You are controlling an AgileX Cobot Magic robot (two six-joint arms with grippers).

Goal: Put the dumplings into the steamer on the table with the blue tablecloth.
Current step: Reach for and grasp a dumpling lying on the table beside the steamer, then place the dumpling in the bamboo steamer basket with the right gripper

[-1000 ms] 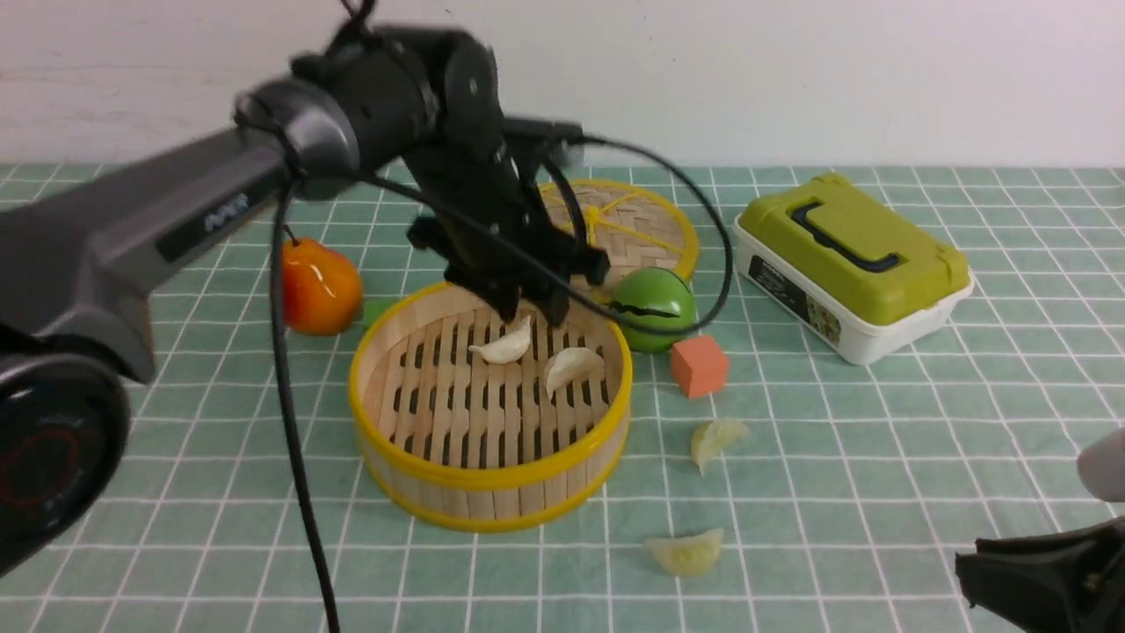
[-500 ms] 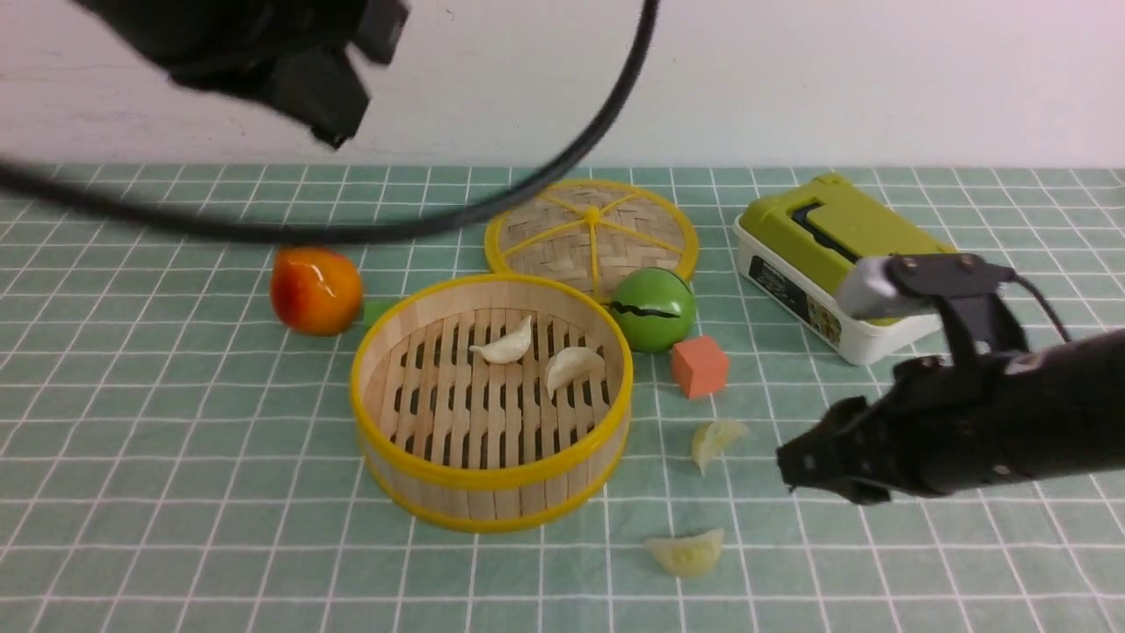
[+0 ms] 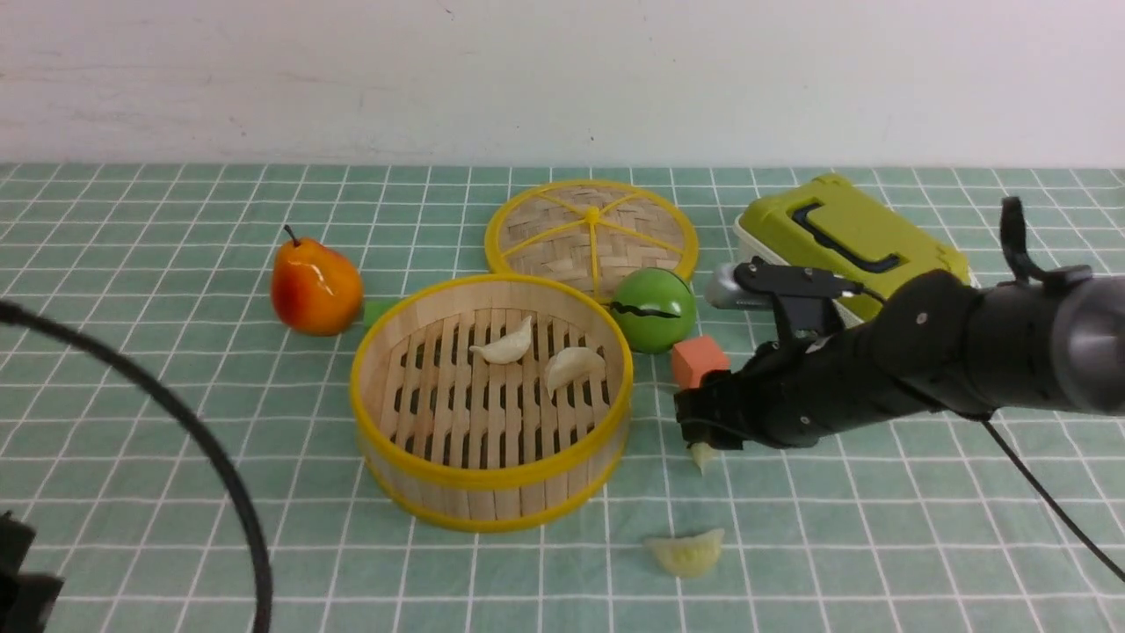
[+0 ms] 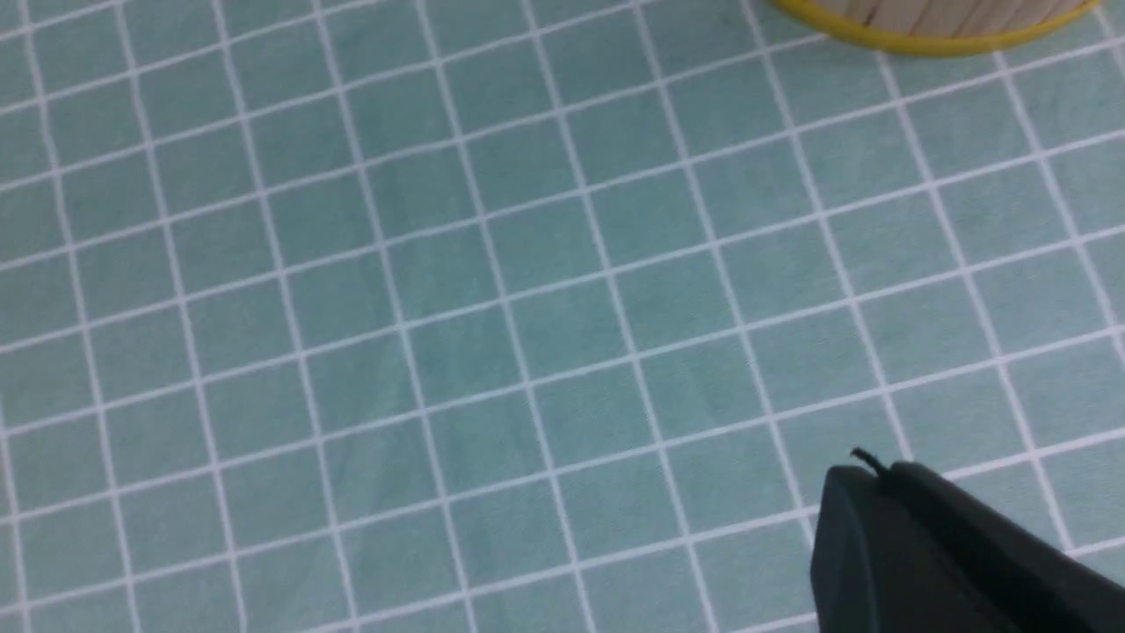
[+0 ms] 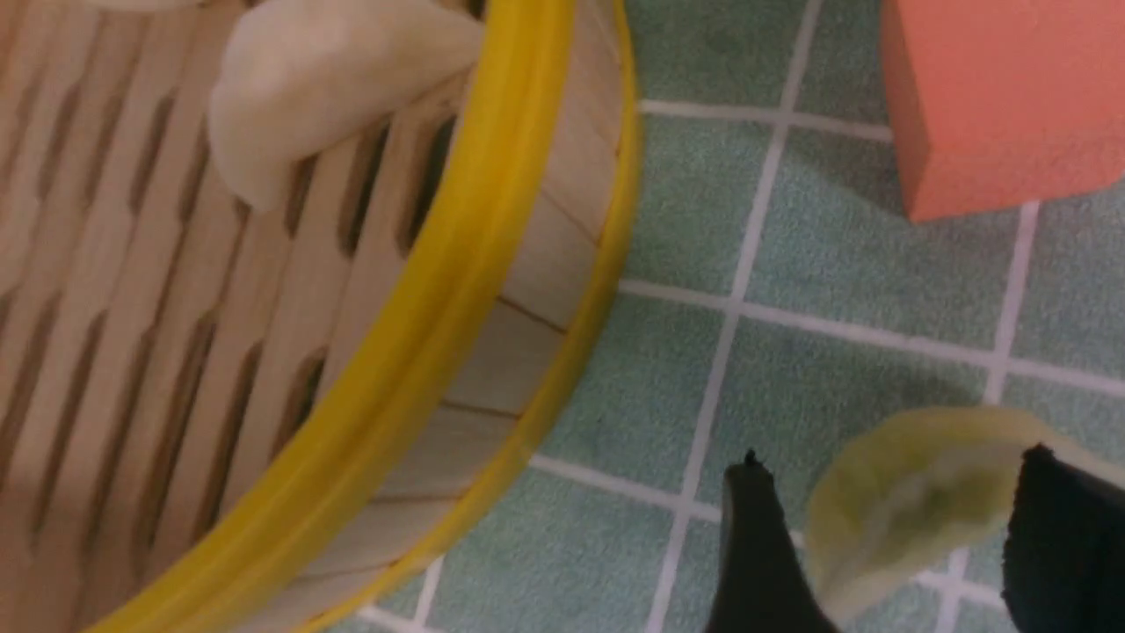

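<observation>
Straddling a pale yellow-green dumpling (image 5: pixel 905 501), the right gripper (image 3: pixel 700 432) sits right of centre in the front view, low over the tablecloth (image 3: pixel 879 545). Its jaws stand apart with one dark finger (image 5: pixel 756 563) on each side, and nothing is clamped yet. It is probably down there because this dumpling lies just outside the steamer (image 3: pixel 492 505), in front of the orange block (image 3: pixel 699 360), so the lift over the yellow rim would be short.

In the right wrist view the dumpling's length runs roughly across the gap, from one finger toward the other. A squeeze would therefore likely land on its ends rather than across its belly. From the front only its pointed tip shows, poking out under the gripper toward the lower edge of the frame.

The left gripper (image 4: pixel 866 470) is pinched shut on nothing, still moving over bare cloth at the lower left, seemingly to keep clear.

Two white dumplings (image 3: pixel 505 345) already lie on the steamer's slats, each slanting up to the right. The other yellow-green dumpling (image 3: pixel 685 554) lies lower centre, with its long axis nearly level across the frame.
</observation>
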